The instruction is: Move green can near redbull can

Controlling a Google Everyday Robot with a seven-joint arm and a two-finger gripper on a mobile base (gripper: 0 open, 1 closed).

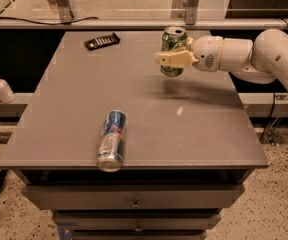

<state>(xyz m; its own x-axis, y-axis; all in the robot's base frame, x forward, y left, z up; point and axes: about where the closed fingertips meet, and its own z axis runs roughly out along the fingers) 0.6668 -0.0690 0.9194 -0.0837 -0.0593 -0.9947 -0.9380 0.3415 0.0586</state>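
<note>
Rearward: snack bar, gripper point(170, 57) round green can point(174, 40)

text: none legible | pincer point(167, 57) clasps green can point(174, 41) above table point(84, 109), far right

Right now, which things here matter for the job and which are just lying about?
Job: green can, gripped by the tool above the table's far side; redbull can, lying near the front edge.
Lying about: black snack bar, far left; pump bottle, off the left side.
</note>
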